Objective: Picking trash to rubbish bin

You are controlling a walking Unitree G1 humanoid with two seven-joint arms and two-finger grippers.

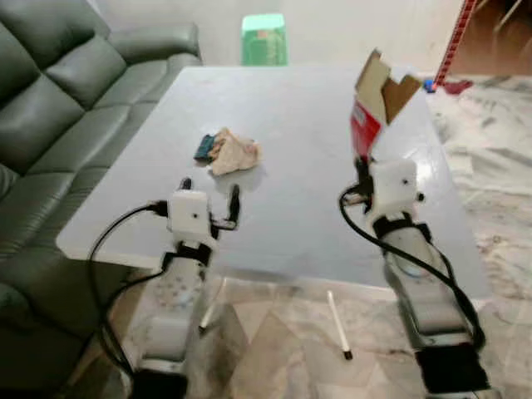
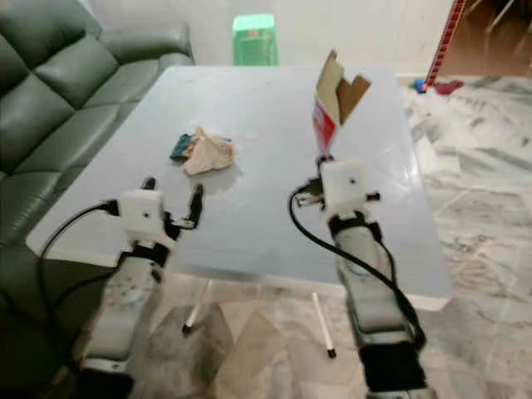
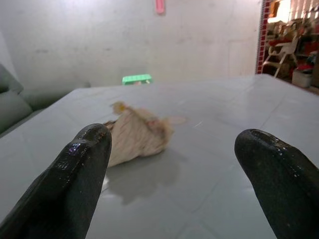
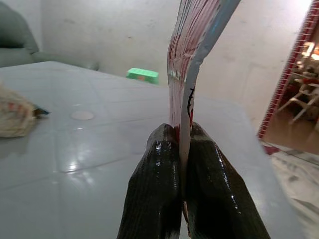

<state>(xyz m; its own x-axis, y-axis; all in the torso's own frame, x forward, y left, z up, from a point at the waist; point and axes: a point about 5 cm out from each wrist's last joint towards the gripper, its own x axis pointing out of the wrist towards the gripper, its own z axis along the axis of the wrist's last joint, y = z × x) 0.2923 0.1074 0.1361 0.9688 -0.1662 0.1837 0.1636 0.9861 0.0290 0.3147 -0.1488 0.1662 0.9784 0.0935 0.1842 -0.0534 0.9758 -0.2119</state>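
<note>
Nearest, on the marble floor under the worktop's front edge, stand two thin white table legs. Above them two silver arms reach over the smooth grey worktop point(image 1: 291, 116). The left tool point(image 1: 209, 201) hovers with its two glossy black fingers point(image 3: 75, 174) spread wide, just short of one crumpled beige wad of paper point(image 1: 233, 153) with a dark blue scrap against it. The right tool point(image 4: 182, 174) is clamped on one flattened red-and-white carton point(image 1: 376, 96), brown torn flaps up; the right wrist view shows its thin edge pinched between the pads. Beyond stand one green stool point(image 1: 263, 39) and a dark leather sofa point(image 1: 58, 108).
</note>
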